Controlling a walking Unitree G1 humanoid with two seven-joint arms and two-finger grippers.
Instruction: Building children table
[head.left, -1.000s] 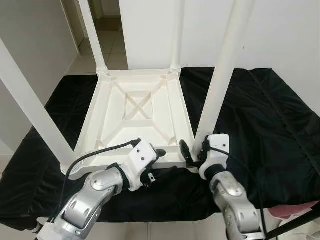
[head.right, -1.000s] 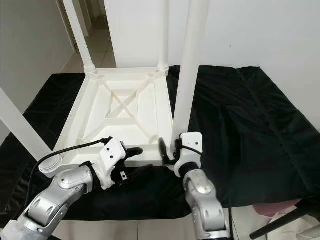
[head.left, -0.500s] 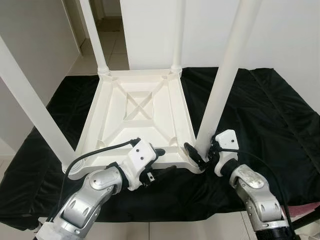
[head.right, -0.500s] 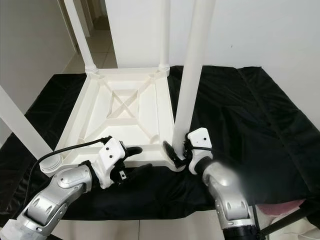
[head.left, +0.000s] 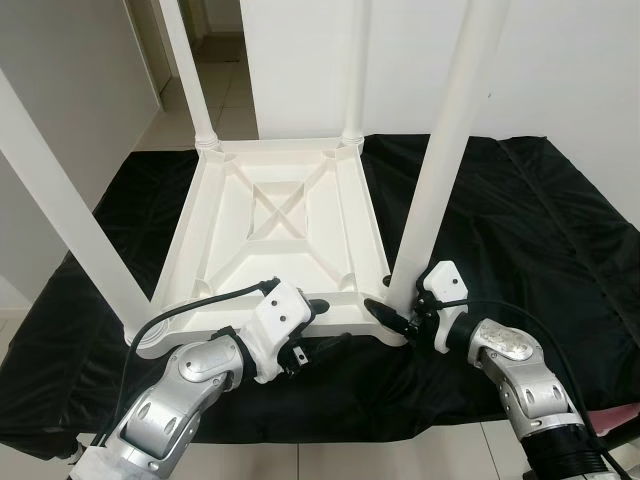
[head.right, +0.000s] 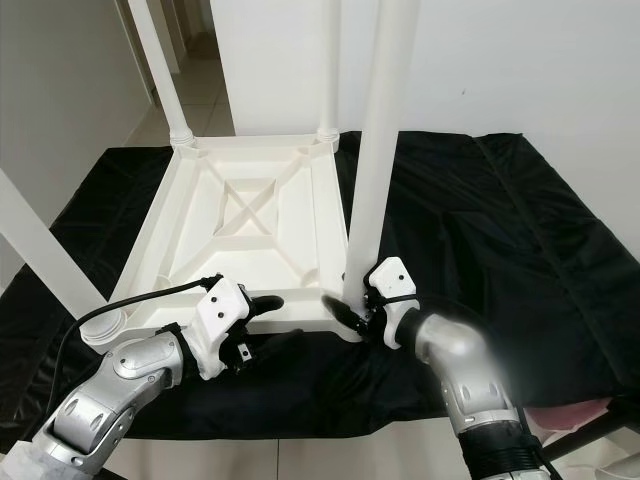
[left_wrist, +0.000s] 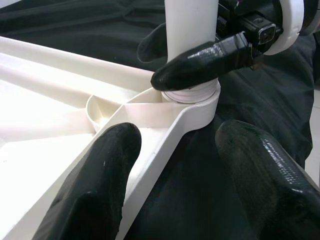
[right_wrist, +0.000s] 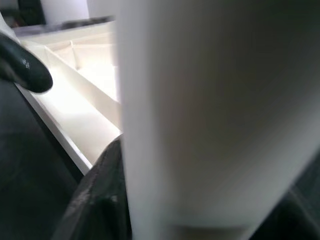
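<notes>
Table top (head.left: 280, 240): white plastic, lying upside down on the black cloth (head.left: 520, 230), its ribbed underside with a cross brace facing up; this is the landmark for the rest.
Legs: four white legs stand up from its corners; two far ones (head.left: 190, 70) and (head.left: 355, 70), one at the near left corner (head.left: 60, 210).
Near right leg (head.left: 440, 160): upright in the socket at the table top's near right corner, its collar seated in the round corner ring (left_wrist: 192, 97).
Right gripper (head.left: 400, 315): at the base of the near right leg, its black fingers (left_wrist: 205, 57) closed around the leg just above the socket, one finger in front, one behind.
Left gripper (head.left: 315, 325): at the table top's near edge, left of the near right leg; fingers (left_wrist: 95, 190) spread apart, one over the rim's inner side, the other over the cloth outside, the rim between them, clamping nothing.
Black cloth: covers the surface under the table top, wrinkled, reaching well beyond it on the right.
Floor (head.left: 225, 100): pale tiles beyond the table top's far edge.
</notes>
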